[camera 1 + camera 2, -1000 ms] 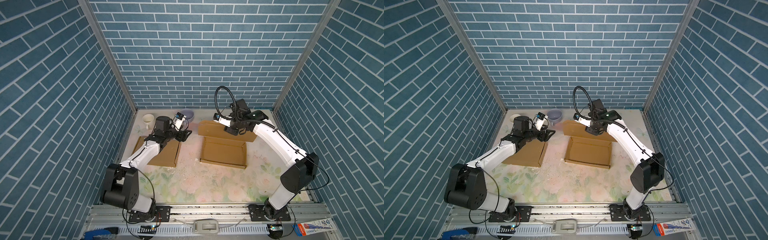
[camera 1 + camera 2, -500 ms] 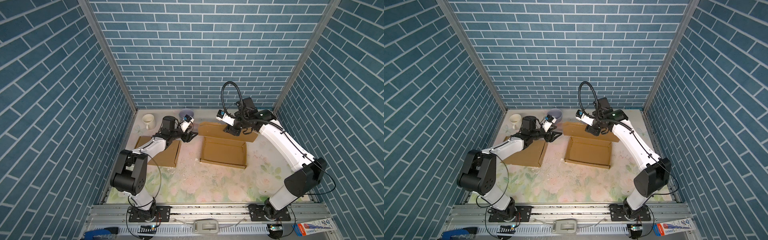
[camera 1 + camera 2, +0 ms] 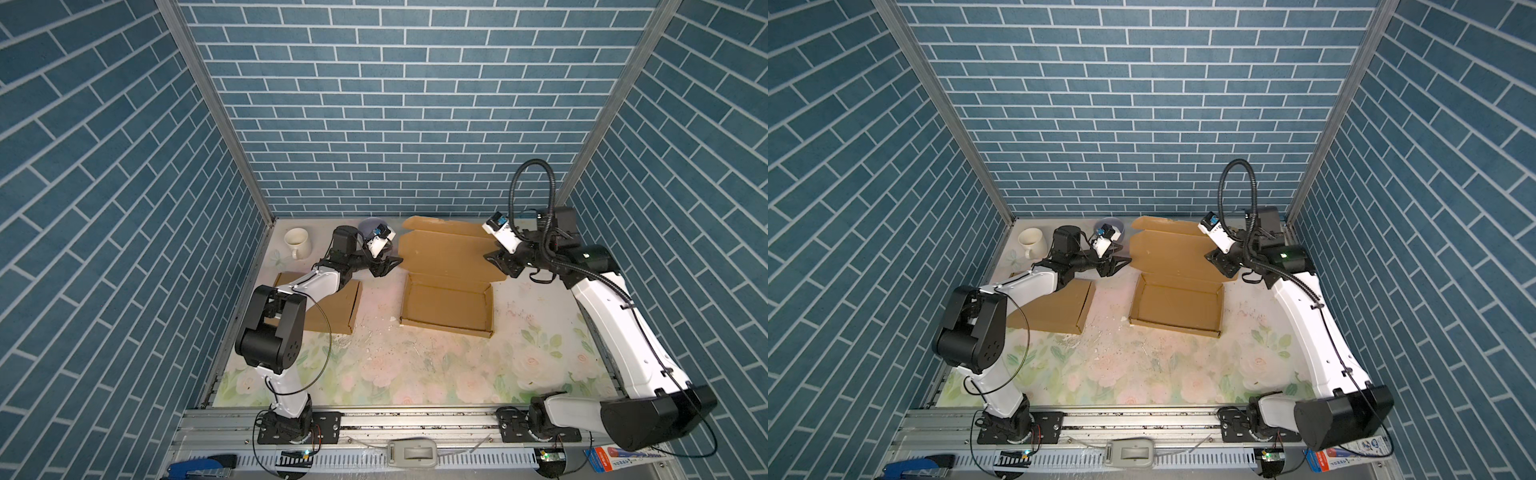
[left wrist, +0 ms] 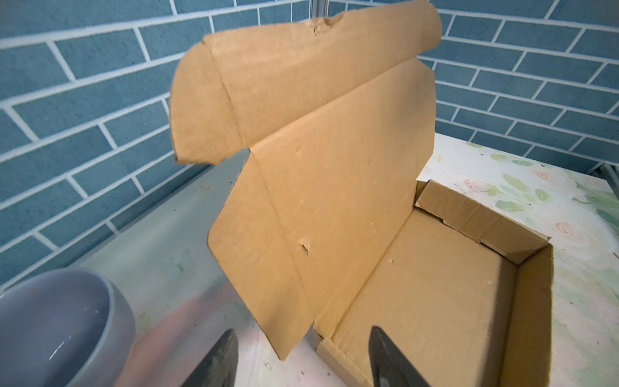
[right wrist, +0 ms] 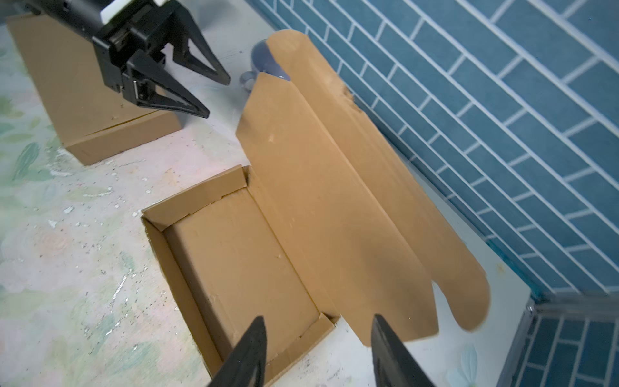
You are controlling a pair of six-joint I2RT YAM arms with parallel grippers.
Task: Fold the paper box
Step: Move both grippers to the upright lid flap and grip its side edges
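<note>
The paper box [image 3: 446, 303] is found just past the middle of the floral tabletop [image 3: 415, 374], toward 12 o'clock, its shallow tray open upward with the side walls folded up. Its lid [image 3: 442, 253] is seen raised from the tray's far edge and tipped back toward the brick wall at 12 o'clock, with the tuck flap [image 4: 301, 67] bent along its top edge.

At the lid's 9 o'clock edge, the left gripper [image 3: 390, 266] is held just beside the cardboard, jaws parted, nothing clamped between them. At the lid's 3 o'clock edge, the right gripper [image 3: 500, 266] is seen over that side, jaws likewise parted and nothing pinched. Whether cardboard is touched there cannot be told.

At 9 o'clock from the paper box, a closed cardboard box [image 3: 332, 307] is laid flat, partly covered by the left arm. A lavender bowl [image 3: 368, 226] is tucked behind the left gripper at 11 o'clock, and a white mug [image 3: 297, 243] is set farther out at 10 o'clock.
</note>
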